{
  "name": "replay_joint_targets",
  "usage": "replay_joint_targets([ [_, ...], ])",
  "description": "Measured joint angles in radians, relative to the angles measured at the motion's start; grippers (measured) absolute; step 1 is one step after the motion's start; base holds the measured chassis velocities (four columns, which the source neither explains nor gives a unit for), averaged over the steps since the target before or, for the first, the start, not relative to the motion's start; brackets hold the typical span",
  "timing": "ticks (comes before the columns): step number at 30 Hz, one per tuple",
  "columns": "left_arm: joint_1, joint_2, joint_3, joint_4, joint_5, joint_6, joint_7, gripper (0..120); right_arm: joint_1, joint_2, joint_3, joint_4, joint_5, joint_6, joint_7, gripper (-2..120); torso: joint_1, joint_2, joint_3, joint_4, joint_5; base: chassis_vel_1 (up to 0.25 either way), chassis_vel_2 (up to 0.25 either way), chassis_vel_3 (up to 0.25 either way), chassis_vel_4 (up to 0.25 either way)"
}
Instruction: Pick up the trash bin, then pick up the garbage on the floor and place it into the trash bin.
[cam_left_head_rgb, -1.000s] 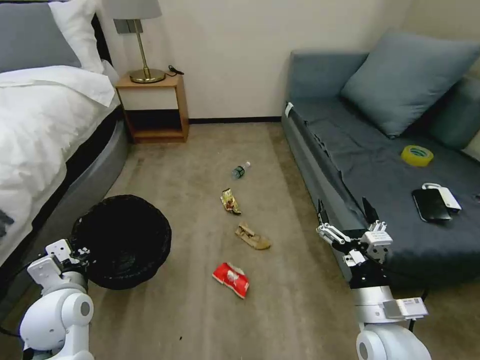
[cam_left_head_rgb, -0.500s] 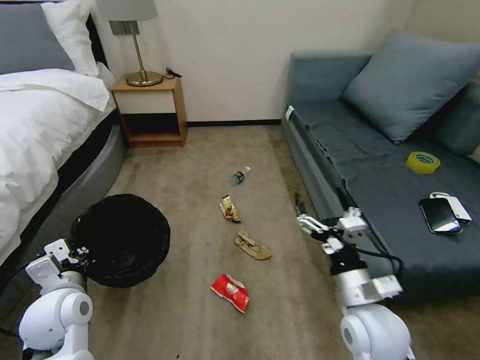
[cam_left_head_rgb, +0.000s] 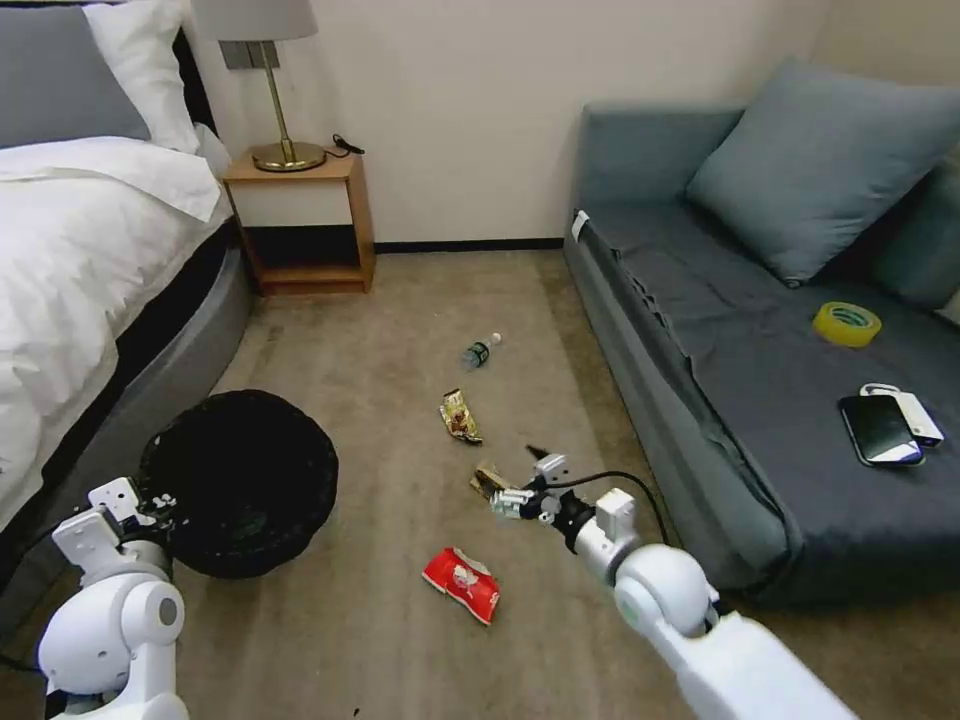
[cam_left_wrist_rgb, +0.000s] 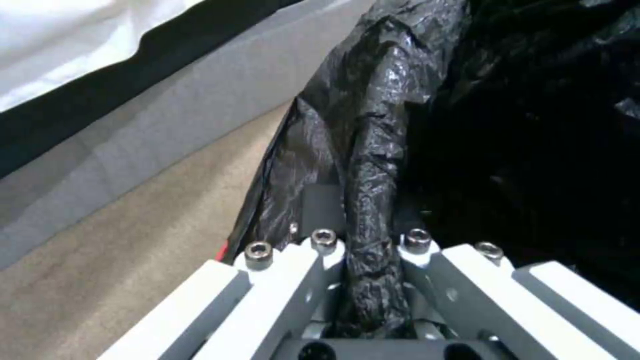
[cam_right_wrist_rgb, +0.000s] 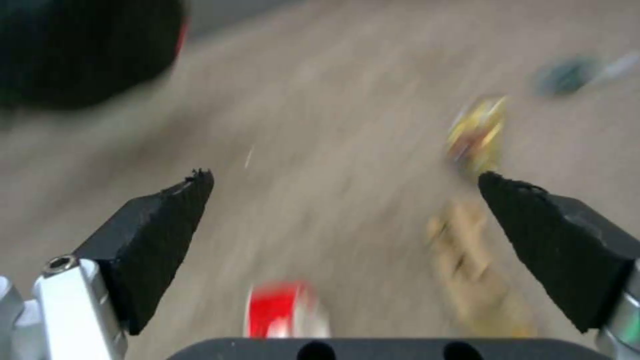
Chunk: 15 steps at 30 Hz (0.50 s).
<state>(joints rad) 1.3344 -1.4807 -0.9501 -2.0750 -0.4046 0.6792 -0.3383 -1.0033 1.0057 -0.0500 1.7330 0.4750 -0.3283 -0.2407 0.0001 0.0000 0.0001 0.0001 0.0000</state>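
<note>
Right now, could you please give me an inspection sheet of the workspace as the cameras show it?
Surface: tan carpet floor, with litter on it.
Job's things: trash bin with black liner, standing by the bed; red-white snack packet, tan paper wrapper, gold-brown wrapper and small bottle all lying on the carpet.
Clutter: yellow tape roll and black phone on the sofa.
Grippers: left gripper shut on the trash bin's lined rim; right gripper open, above the tan paper wrapper.
Cables: black cable looping off the right wrist.
Surroundings: bed, nightstand with lamp, grey sofa.
</note>
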Motion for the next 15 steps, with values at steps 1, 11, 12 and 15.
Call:
replay_joint_targets([
  [1, 0.000, 0.000, 0.000, 0.000, 0.000, 0.000, 0.000, 2, 0.000, 0.000, 0.000, 0.000, 0.000, 0.000, 0.000, 100, 0.000, 0.000, 0.000, 0.0000, 0.0000, 0.000, 0.000, 0.000, 0.000],
  [11, -0.006, -0.015, 0.013, 0.005, 0.037, 0.002, 0.006, 2, 0.141, -0.019, -0.149, -0.231, -0.024, -0.091, -0.199, 99, 0.000, 0.000, 0.000, -0.0003, -0.0002, 0.000, 0.000, 0.000, 0.000],
  [12, -0.006, -0.016, 0.012, 0.007, 0.042, 0.002, 0.006, 2, 0.153, -0.012, -0.168, -0.259, -0.029, -0.091, -0.199, 98, 0.000, 0.000, 0.000, -0.0003, 0.0000, 0.000, 0.000, 0.000, 0.000],
  [15, -0.004, -0.020, 0.010, 0.008, 0.049, 0.002, 0.007, 2, 0.192, 0.023, -0.216, -0.340, -0.041, -0.075, -0.188, 93, 0.000, 0.000, 0.000, -0.0002, -0.0001, 0.000, 0.000, 0.000, 0.000],
])
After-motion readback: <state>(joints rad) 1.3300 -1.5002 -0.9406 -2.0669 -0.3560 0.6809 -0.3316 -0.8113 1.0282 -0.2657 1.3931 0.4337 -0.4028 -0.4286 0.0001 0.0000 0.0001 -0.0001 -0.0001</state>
